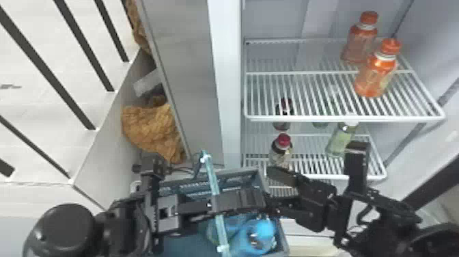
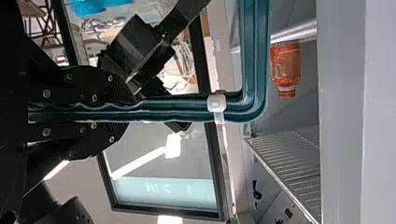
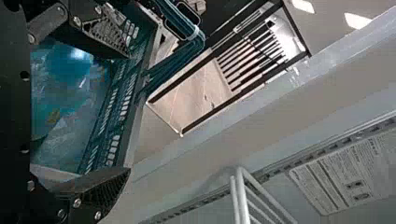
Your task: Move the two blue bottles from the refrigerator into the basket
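A blue bottle (image 1: pixel 265 229) lies in the basket (image 1: pixel 263 179); I can't tell whether the second is under it. The left gripper (image 2: pixel 133 111) pinches the handle (image 1: pixel 212 177); a weak or off-centre grip could let the basket swing or tip, spilling its load. The right gripper (image 3: pixel 116 114) is spread wide by the basket's shelf side; swung carelessly, it could snag the rim or, going deeper, topple the red-capped bottle (image 1: pixel 282 152) or the green bottle (image 1: pixel 341 140). Beyond, two orange bottles (image 1: pixel 375 75) stand on the upper shelf (image 1: pixel 341 119). A printed label (image 3: pixel 345 177) sits on the inner wall, its small text illegible.
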Available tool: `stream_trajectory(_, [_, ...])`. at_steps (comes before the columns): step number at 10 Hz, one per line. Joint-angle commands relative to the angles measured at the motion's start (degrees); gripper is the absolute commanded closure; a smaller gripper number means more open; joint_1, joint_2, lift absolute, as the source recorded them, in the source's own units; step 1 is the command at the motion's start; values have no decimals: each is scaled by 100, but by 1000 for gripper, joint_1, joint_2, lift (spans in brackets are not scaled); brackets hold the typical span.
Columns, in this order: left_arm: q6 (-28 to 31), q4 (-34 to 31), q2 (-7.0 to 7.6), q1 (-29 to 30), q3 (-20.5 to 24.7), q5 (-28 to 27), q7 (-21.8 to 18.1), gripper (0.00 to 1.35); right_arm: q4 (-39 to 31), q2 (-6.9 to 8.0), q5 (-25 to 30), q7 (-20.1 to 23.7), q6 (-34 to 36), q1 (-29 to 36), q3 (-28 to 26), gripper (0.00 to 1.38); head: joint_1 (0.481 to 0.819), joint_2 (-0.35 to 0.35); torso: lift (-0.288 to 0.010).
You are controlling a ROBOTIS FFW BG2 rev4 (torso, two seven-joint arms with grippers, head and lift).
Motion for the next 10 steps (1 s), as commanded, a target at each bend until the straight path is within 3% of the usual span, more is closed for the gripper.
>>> stream_trajectory(1, [0, 2, 0, 10, 0, -1, 6, 1202, -119, 18, 40, 1, -62, 141, -155, 186, 695, 36, -10])
stream_trajectory(6, [0, 2, -9, 94, 103, -12, 6, 1202, -471, 89, 223, 27, -1440, 1139, -909, 186, 695, -57, -10])
stream_trajectory(8, [0, 2, -26, 122, 171, -35, 15, 1202, -274, 106, 268, 89, -2466, 1407, -1035, 188, 695, -94, -10])
stream_trajectory(10, [0, 2, -44, 150, 194, -35, 33, 1202, -147, 221, 348, 71, -3324, 1829, -1320, 185, 695, -135, -10])
